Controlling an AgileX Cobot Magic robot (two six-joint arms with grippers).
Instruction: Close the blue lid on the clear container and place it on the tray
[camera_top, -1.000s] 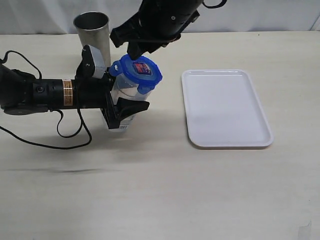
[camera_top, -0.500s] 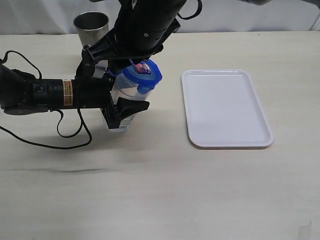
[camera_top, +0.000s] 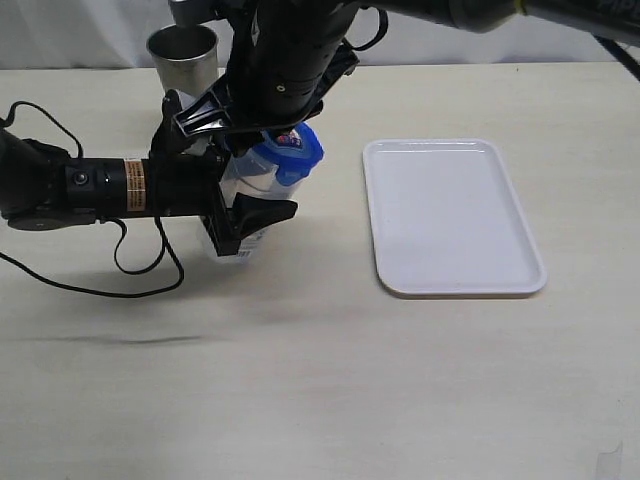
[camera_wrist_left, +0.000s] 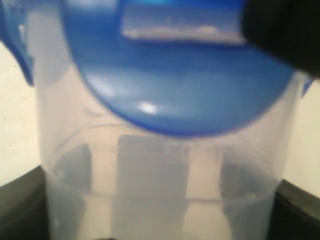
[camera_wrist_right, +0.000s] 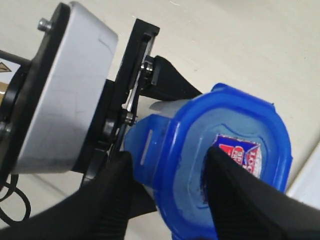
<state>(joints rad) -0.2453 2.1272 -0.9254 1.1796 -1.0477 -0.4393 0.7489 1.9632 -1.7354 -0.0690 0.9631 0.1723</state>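
Exterior view: the left gripper (camera_top: 250, 200) clamps the clear container (camera_top: 240, 175), well apart from the tray (camera_top: 455, 215); left wrist view: the blue lid (camera_wrist_left: 175, 90) sits tilted on it; right wrist view: the right gripper (camera_wrist_right: 167, 152), spread, holds nothing; it should press evenly downward.

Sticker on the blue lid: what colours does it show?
Red, white and dark blue sticker on the blue lid; clearest in the right wrist view.
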